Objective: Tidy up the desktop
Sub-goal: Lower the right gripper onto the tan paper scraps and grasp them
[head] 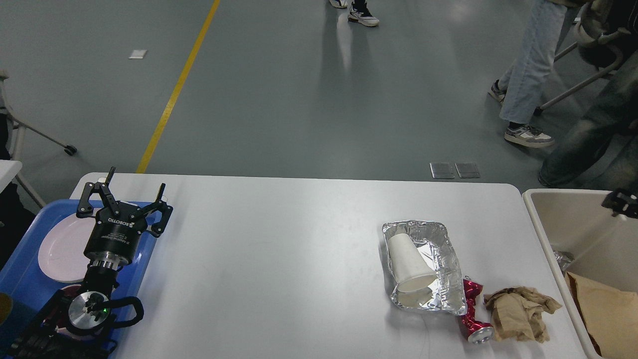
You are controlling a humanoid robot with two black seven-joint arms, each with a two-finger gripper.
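Desktop (pixel 279 249): wide white top, filling lower centre.
Left gripper (pixel 133 192): fingers spread wide, holding nothing, above blue tray (pixel 22 284).
Right gripper (pixel 620 202): dark tip over beige bin (pixel 541 224); fingers not distinguishable.
Foil tray (pixel 448 259): white cup (pixel 411 262) lying inside.

The desktop (pixel 279 259) is seen as a large white rectangular top with rounded corners, smooth and plain. It lies flat and level, its far edge bordered by grey floor, its middle left bare.
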